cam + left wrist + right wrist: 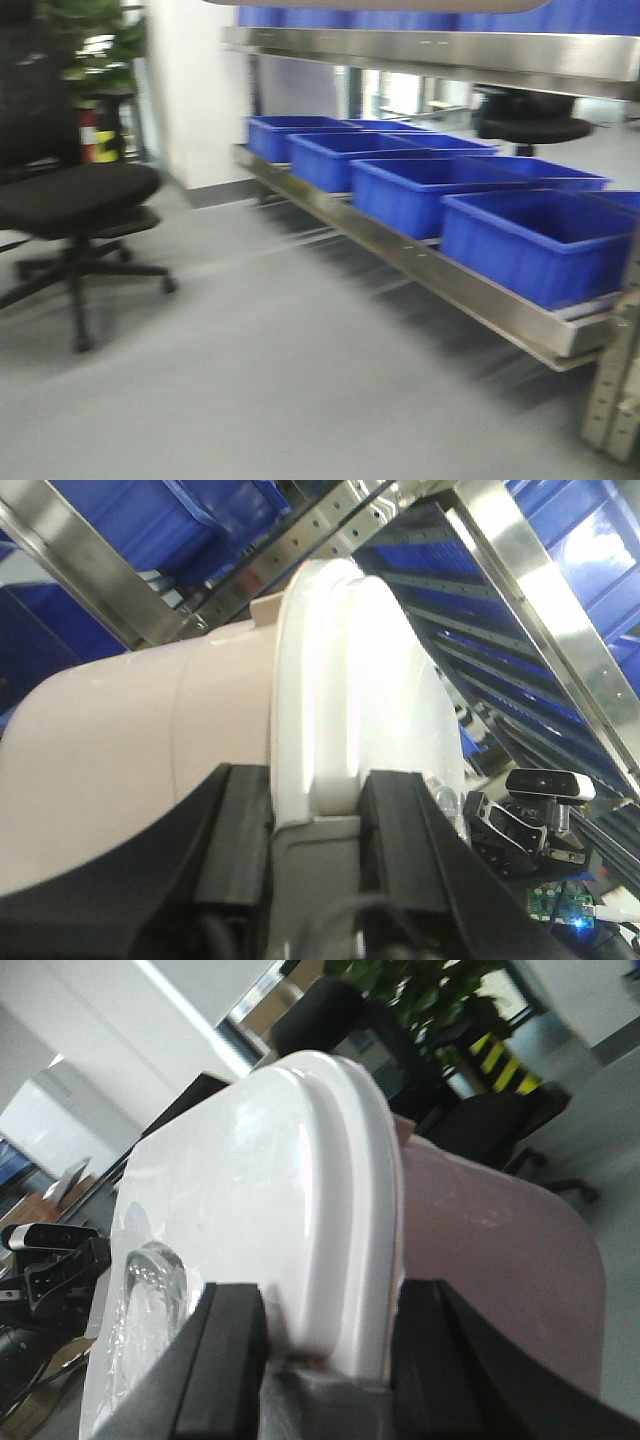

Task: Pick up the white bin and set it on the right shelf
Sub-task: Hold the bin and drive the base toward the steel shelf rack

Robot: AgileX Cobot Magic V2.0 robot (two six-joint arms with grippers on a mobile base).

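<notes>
Seemingly clamped, white bin [130, 770] cropped, front view blurred

no readable text, no labels, no brand marks, no numbers anywhere

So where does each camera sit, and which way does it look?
Front: on the robot's front, facing blue crates on the steel shelf and an office chair; no arm shows.
Left wrist: behind the left gripper, facing the white bin it clamps.
Right wrist: behind the right gripper, same bin.
Both wrist views share the bin.
</notes>
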